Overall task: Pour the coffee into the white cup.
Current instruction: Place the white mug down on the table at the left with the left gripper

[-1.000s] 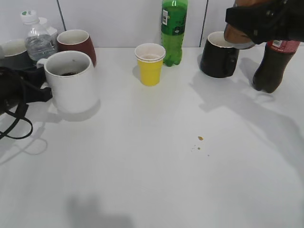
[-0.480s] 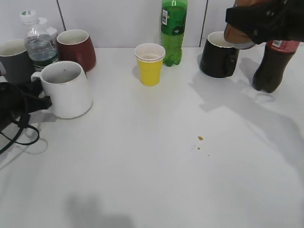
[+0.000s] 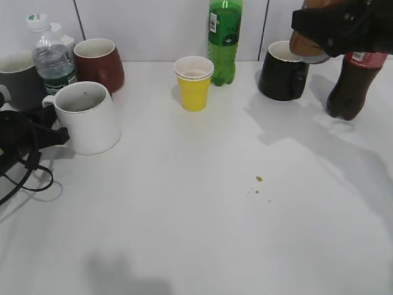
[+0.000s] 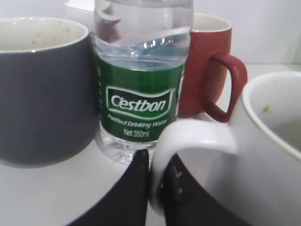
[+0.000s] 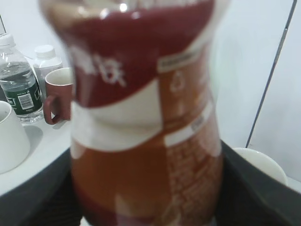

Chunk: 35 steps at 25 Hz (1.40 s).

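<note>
The white cup (image 3: 87, 118) stands on the table at the left, upright. My left gripper (image 3: 50, 134) is shut on its thick handle (image 4: 188, 139), with one black finger (image 4: 135, 190) on each side of it; the cup's body (image 4: 270, 160) fills the right of the left wrist view. My right gripper (image 3: 334, 27) is high at the back right, shut on the coffee bottle (image 3: 307, 48), which it holds in the air above a black mug. The bottle (image 5: 141, 117), brown with a red-and-white label, fills the right wrist view. Its neck is hidden.
A black mug (image 3: 282, 72) and a dark cola bottle (image 3: 351, 86) stand at the back right. A green bottle (image 3: 225, 40) and a yellow paper cup (image 3: 194, 83) stand at the back middle. A red mug (image 3: 98, 61), a water bottle (image 3: 52, 60) and a grey mug (image 3: 18, 80) crowd behind the white cup. Small brown drops (image 3: 258, 179) lie mid-table.
The white cup, held up toward the camera a second ago, has come down onto the table and shifted slightly left. The right arm and bottle have not moved.
</note>
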### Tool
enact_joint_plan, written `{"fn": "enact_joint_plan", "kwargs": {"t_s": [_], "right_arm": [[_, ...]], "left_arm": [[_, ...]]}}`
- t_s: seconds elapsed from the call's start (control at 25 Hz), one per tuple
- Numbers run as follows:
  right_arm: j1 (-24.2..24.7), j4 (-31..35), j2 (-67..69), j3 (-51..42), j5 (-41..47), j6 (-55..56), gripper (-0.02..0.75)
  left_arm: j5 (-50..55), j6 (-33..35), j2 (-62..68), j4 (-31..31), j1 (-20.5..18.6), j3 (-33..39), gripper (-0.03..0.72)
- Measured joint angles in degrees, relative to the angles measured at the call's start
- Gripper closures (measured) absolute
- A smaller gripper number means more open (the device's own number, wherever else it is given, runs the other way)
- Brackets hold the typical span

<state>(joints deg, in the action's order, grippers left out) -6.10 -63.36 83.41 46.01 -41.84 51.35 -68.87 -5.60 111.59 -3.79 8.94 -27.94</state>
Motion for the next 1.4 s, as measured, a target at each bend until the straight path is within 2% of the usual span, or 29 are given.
{"fn": "enact_joint_plan", "kwargs": {"t_s": [0.16,0.44,0.76,1.04,1.4], "right_arm": [[0.0,0.0,0.0,0.0,0.0,0.0,0.203],[0.0,0.0,0.0,0.0,0.0,0.0,0.203],[0.0,0.0,0.0,0.0,0.4,-0.4,0.203],[0.0,0.0,0.0,0.0,1.9,-1.5,0.203],[0.0,0.5,0.0,-2.1,5.2,-3.9,0.203]], "left_arm": [[-0.6,-0.1,0.0,0.4,0.0,0.8,0.596],[-2.0,-0.2,-2.5,2.6,0.0,6.2,0.533],[-0.8,-0.2,-5.4,2.9,0.0,8.8,0.420],[0.3,-0.2,-9.5,0.2,0.0,9.4,0.410],[1.5,-0.2,-16.9,-2.8,0.0,13.6,0.410]]}}
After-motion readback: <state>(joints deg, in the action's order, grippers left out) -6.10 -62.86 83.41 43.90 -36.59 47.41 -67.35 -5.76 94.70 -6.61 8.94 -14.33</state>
